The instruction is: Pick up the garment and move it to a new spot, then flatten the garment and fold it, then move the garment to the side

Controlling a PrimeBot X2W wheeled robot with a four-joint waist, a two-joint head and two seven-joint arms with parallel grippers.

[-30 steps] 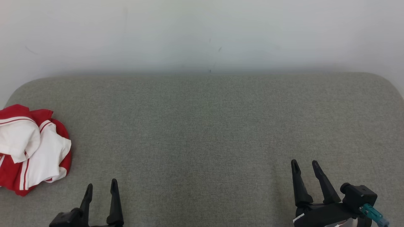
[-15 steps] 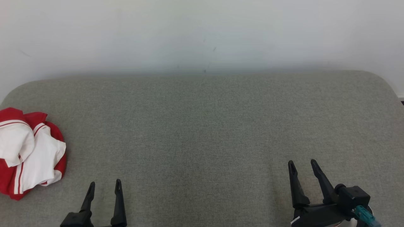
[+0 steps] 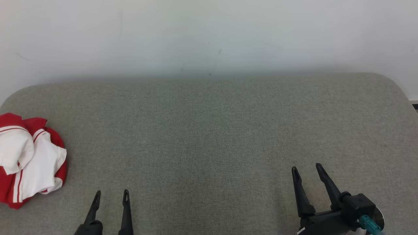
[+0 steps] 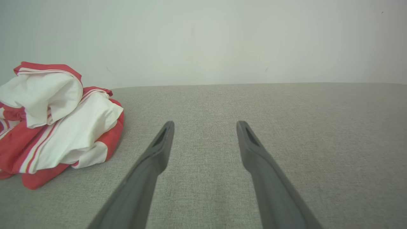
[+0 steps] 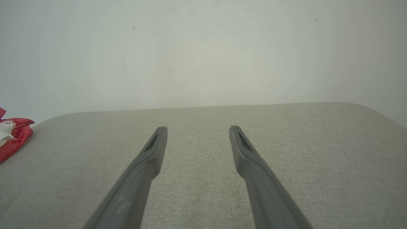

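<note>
**Wall** (image 3: pixel 209 32). Pale, plain, with a few faint marks. It stands behind the far edge of the counter.

**Counter** (image 3: pixel 209 130). Covered in grey woven cloth, with rounded far corners. It carries the garment.

**Garment** (image 3: pixel 29 160). Red and white cloth, with thin white stripes on the red bands and thin red stripes along the white panels.
- Place: at the left edge of the counter, about midway between the far-left corner and the near edge. The head view cuts off its left part.
- Form: a crumpled heap with folds piled on one another. The left wrist view shows it as a raised mound with a white fold on top.
- Long axis: the visible part runs from the far side toward the near side more than across the counter. How far it extends leftward cannot be told.
- Pointing: which end is collar or hem cannot be told from the bunched cloth.
- Contact: it touches neither pincer.

**Right pincer** (image 3: pixel 306 167). At the near edge, toward the right. Its two dark fingers are spread and nothing is between them. The tips lean toward the far-left.

**Left pincer** (image 3: pixel 112 192). At the near edge, toward the left, just right of the garment and apart from it. Its fingers are spread and hold nothing. The tips point to the far edge.

**Teal connector** (image 3: pixel 367 223). On the dark housing beside the right pincer's base.
</note>
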